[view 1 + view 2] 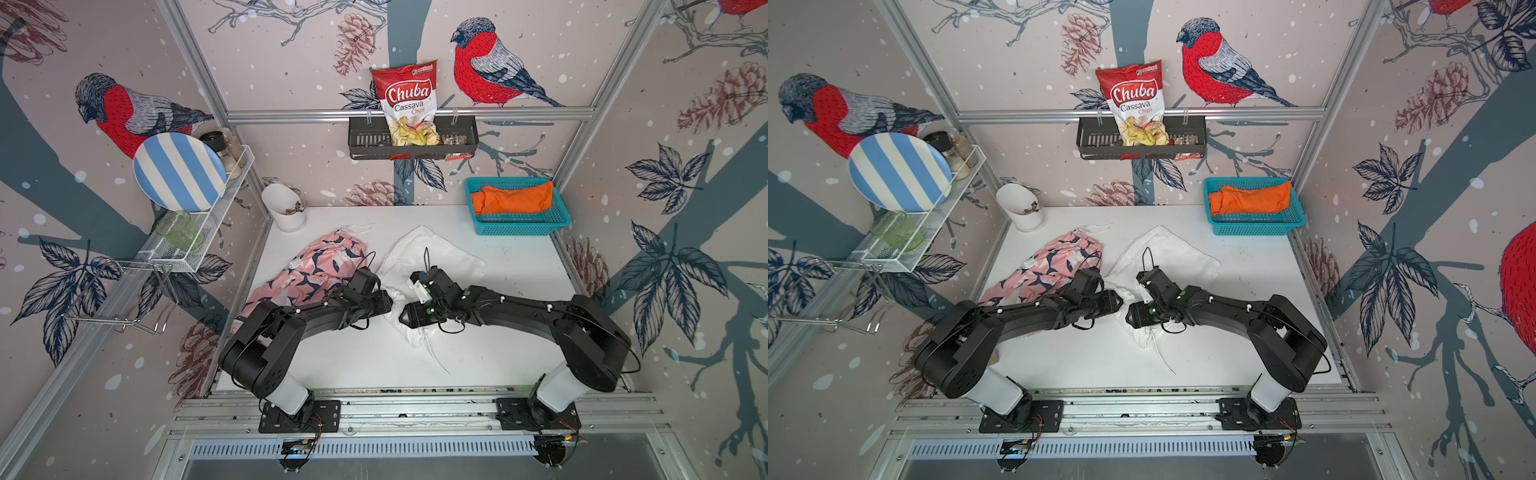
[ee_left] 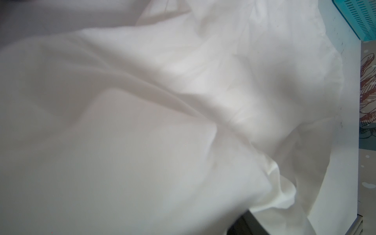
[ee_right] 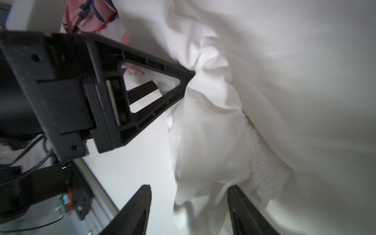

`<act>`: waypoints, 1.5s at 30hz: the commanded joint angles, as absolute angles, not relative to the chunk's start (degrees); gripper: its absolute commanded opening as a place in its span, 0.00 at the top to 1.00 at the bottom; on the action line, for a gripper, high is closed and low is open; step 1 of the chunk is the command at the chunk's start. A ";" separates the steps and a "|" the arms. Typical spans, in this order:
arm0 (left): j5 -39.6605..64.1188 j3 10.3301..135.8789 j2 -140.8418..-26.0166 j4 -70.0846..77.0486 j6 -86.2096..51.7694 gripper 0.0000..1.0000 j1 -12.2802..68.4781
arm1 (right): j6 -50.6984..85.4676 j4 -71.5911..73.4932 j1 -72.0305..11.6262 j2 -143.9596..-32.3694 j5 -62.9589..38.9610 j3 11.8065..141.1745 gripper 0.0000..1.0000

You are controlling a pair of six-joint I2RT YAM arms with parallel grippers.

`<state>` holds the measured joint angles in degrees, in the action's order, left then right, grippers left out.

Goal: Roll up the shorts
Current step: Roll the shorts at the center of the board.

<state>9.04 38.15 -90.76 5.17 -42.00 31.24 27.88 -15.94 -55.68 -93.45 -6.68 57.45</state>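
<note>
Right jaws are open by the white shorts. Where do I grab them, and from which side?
Take the white shorts at the gathered waistband, the near end where the drawstring trails out. Come in low from the robot's side: that thick band lies beside the open right gripper and should pinch better than flat cloth.

You're looking at plain white shorts (image 1: 436, 255), pink shorts (image 1: 309, 270) patterned with navy-and-white shapes, bright orange shorts (image 1: 515, 199), a teal basket (image 1: 519, 229), a white tabletop (image 1: 519, 286), a blue-and-cream striped plate (image 1: 178, 172) and a red-and-white chip bag (image 1: 405, 99).
</note>
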 commanded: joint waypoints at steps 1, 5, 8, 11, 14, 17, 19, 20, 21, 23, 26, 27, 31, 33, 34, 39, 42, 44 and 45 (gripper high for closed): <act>8.78 37.47 -91.97 -2.19 -41.23 0.42 31.07 | 22.78 -29.87 -62.36 -95.54 20.11 62.79 0.28; 9.31 37.82 -92.32 -2.61 -40.94 0.42 31.11 | 17.92 -29.78 -70.19 -99.37 32.43 66.35 0.18; 9.58 37.79 -92.20 -2.64 -40.88 0.42 31.11 | 12.30 -26.87 -73.41 -102.50 36.32 67.12 0.14; 9.57 37.70 -91.89 -2.99 -40.79 0.41 31.02 | 8.63 -24.75 -73.66 -106.34 37.18 67.01 0.11; 9.76 37.49 -91.58 -2.99 -40.86 0.41 30.94 | 6.04 -22.14 -73.23 -109.28 36.77 65.50 0.13; 10.17 37.26 -91.17 -2.99 -40.98 0.41 30.76 | 5.19 -21.18 -72.63 -111.40 35.22 64.17 0.24; 10.11 37.18 -90.67 -3.12 -41.00 0.40 30.76 | 5.64 -21.51 -72.35 -111.98 34.38 63.99 0.40; 10.02 37.14 -90.41 -3.31 -41.00 0.40 30.67 | 5.98 -21.70 -72.47 -111.85 34.09 63.91 0.48; 9.56 37.20 -89.93 -3.66 -41.05 0.39 30.59 | 6.31 -22.01 -72.42 -111.40 33.22 63.83 0.57; 8.62 37.15 -88.56 -4.40 -41.40 0.36 30.12 | 7.29 -22.15 -72.26 -110.00 30.07 63.57 0.73; 6.29 37.32 -85.31 -6.90 -41.51 0.31 29.26 | 9.60 -22.26 -70.46 -107.04 18.41 63.27 0.89; 5.41 37.49 -83.87 -8.04 -41.42 0.31 28.97 | 10.48 -21.70 -69.74 -105.72 13.33 62.76 0.91; 2.79 38.09 -78.14 -12.88 -40.59 0.29 27.69 | 15.17 -17.79 -65.93 -100.66 -5.88 60.31 0.94; 1.63 38.70 -75.66 -15.49 -40.08 0.28 27.25 | 19.08 -13.84 -63.37 -99.28 -15.37 58.63 0.94; 0.97 39.08 -74.36 -16.76 -39.98 0.28 27.18 | 21.77 -10.59 -61.20 -99.34 -22.27 57.27 0.94; 0.06 39.90 -70.34 -20.38 -39.74 0.27 27.06 | 35.85 10.18 -52.78 -103.58 -46.28 50.19 0.96; 1.75 39.64 -70.13 -20.47 -39.55 0.27 27.14 | 43.37 21.64 -49.35 -105.21 -52.31 46.54 0.97; 3.05 39.31 -70.60 -19.52 -39.80 0.27 27.47 | 48.78 29.50 -46.81 -105.77 -55.02 43.45 0.98; 3.64 39.20 -71.17 -18.62 -39.97 0.27 27.88 | 51.83 33.78 -45.25 -106.07 -56.11 41.51 0.98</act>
